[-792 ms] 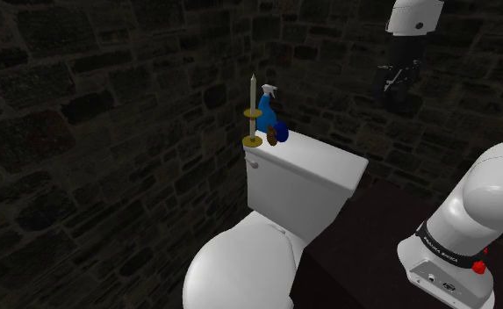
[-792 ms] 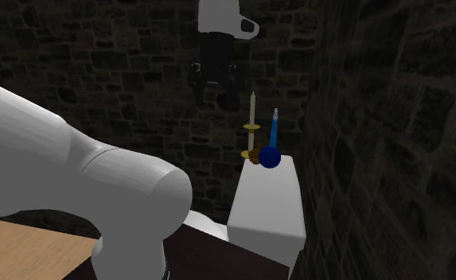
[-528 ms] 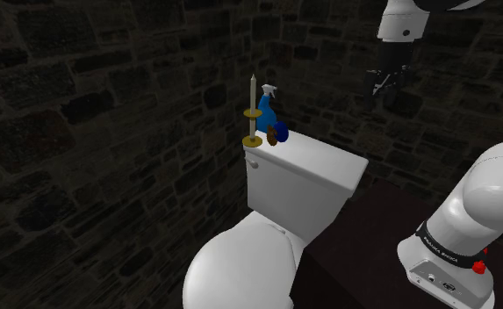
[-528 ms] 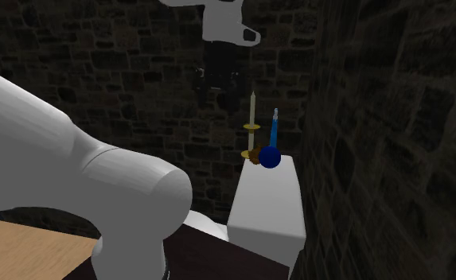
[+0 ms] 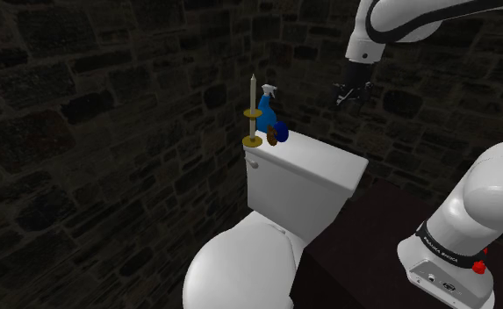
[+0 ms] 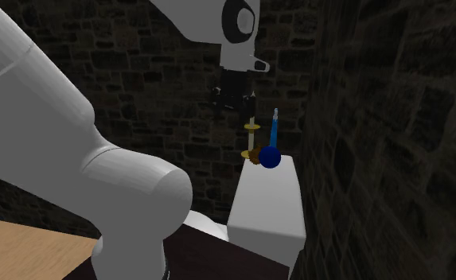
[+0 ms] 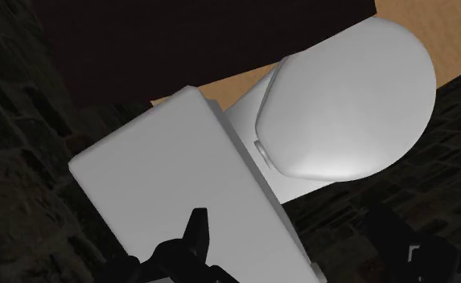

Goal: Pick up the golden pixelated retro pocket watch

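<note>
Shoulder view, left to right: dark stone wall (image 5: 74,105), closed white toilet lid (image 5: 240,263) low at 7 o'clock of the tank (image 5: 306,180). On the tank top's far end stand a gold candlestick (image 5: 253,114) with a pale candle and, just beside it at 3 o'clock, a blue spray bottle (image 5: 267,110). The pocket watch (image 5: 273,137) is a small gold-brown bit at the candlestick's foot, touching or nearly touching a dark blue ball (image 5: 282,133) at its 3 o'clock; detail is too small to tell. The gripper (image 5: 348,92) hangs in the air at 2 o'clock of the watch, well apart, on the white arm (image 5: 390,22). The stand (image 5: 447,268) is at 4 o'clock.

Second exterior view: wooden surface (image 6: 19,246) at 8 o'clock, arm (image 6: 75,159) in front, gripper (image 6: 234,99) at 11 o'clock of the watch (image 6: 254,158), ball (image 6: 270,157) beside it, tank (image 6: 270,207) below.

Wrist view: fingers (image 7: 195,237) stand wide apart with nothing between them; gripper (image 7: 289,217) is above the tank (image 7: 164,185), toilet lid (image 7: 345,104) beyond.
</note>
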Available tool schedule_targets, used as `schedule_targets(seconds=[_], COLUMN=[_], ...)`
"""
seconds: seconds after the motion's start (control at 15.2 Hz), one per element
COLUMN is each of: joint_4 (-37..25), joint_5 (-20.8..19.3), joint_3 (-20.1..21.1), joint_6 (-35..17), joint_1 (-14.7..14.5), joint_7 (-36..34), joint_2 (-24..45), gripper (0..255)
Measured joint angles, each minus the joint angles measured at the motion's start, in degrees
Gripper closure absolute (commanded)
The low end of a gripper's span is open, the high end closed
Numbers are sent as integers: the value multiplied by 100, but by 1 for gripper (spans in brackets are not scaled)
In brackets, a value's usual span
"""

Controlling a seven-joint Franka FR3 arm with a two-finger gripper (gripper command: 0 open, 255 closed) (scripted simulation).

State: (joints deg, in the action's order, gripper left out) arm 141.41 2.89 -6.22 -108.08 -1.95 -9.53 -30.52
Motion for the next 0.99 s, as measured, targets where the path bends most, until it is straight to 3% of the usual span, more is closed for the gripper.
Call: schedule_targets(seconds=[0.46, 0.99], joint_4=[-316, -1257], joint_5=[549, 1474], joint_3=[-155, -291], joint_6=[-1432, -2459], joint_1=[-139, -238], joint_7=[86, 472], joint_2=[1420, 3076], gripper=[0, 0])
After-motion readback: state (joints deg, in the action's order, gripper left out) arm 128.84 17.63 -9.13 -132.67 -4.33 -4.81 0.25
